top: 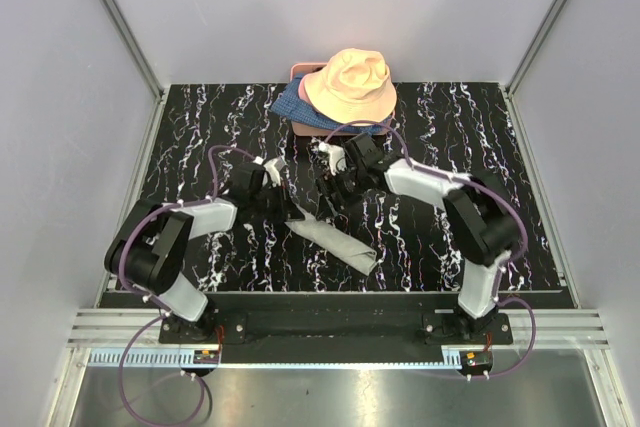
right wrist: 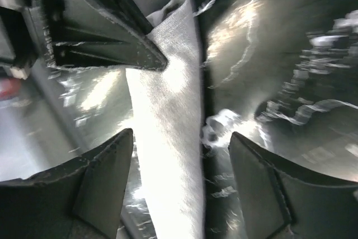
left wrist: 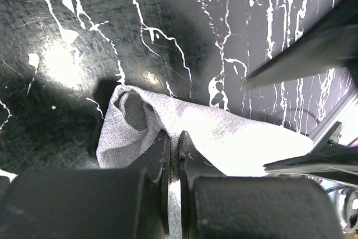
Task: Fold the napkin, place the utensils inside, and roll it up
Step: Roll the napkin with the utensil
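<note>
A light-grey napkin (top: 335, 240) lies as a long, narrow roll on a black, white-veined table (top: 200, 137). It slants from the middle of the table toward the near edge, with its lower end pointing at the near right corner. No utensils are visible, and it cannot be told whether they sit inside the roll.

The left pincer (left wrist: 174, 138) is closed tight on the roll's upper-left end. Cloth is bunched and lifted around its tips, and an open fold shows just beside them. The right pincer (right wrist: 180, 137) hangs with its jaws wide apart, one on either side of the roll near that same end, holding nothing.

At the far edge of the table, well apart from the roll, a peach bucket hat (top: 350, 85) rests on blue patterned fabric (top: 288, 104).

The rolling looks close to done, but the roll seems loose. Only one end is pinched, so a pull from the left pincer could drag the cloth out and unwind the layers. It could also let whatever is inside slide out of the unheld lower end. The two pincers are crowded together, so a sideways move by either could knock the other. If the right pincer closes off-centre, it could flatten or skew the roll.
</note>
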Controlling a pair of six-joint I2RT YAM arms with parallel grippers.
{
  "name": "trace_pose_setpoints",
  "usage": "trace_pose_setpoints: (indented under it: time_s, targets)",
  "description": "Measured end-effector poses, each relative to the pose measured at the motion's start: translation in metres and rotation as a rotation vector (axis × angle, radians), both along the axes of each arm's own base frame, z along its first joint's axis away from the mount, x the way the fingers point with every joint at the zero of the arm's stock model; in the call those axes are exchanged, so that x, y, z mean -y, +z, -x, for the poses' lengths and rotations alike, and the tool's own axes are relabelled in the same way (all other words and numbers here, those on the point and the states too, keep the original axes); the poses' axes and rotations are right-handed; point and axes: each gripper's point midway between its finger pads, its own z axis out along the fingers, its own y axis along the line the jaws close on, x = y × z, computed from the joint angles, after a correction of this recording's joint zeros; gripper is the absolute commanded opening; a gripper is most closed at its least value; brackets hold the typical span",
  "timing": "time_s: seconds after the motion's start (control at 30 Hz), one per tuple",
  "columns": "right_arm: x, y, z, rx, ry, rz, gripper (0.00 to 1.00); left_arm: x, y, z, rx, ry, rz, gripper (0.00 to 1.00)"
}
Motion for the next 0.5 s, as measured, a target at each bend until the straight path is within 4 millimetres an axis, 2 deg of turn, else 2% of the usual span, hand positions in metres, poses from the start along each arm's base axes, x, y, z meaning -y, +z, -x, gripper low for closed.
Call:
trace_pose_setpoints:
  time_s: [0.1,0.17,0.23,0.37,0.5]
  targets:
    - [0.006,0.019,-0.006,0.225,-0.034,0.075,0.81,0.001,-0.003,-0.001,-0.034,0.004,-0.003,0.0]
    - [0.0,0.03,0.007,0.358,-0.009,0.105,0.83,0.002,-0.003,-0.003,-0.05,0.003,-0.002,0.0]
    - [-0.009,0.032,0.022,0.437,0.031,0.117,0.84,0.002,-0.003,-0.005,-0.062,0.003,0.001,0.0]
    - [-0.012,0.013,0.044,0.51,0.093,0.179,0.86,0.003,-0.005,-0.005,-0.093,-0.006,0.014,0.0]
    - [-0.009,-0.007,0.045,0.556,0.119,0.261,0.86,0.003,-0.005,-0.007,-0.116,-0.014,0.028,0.0]
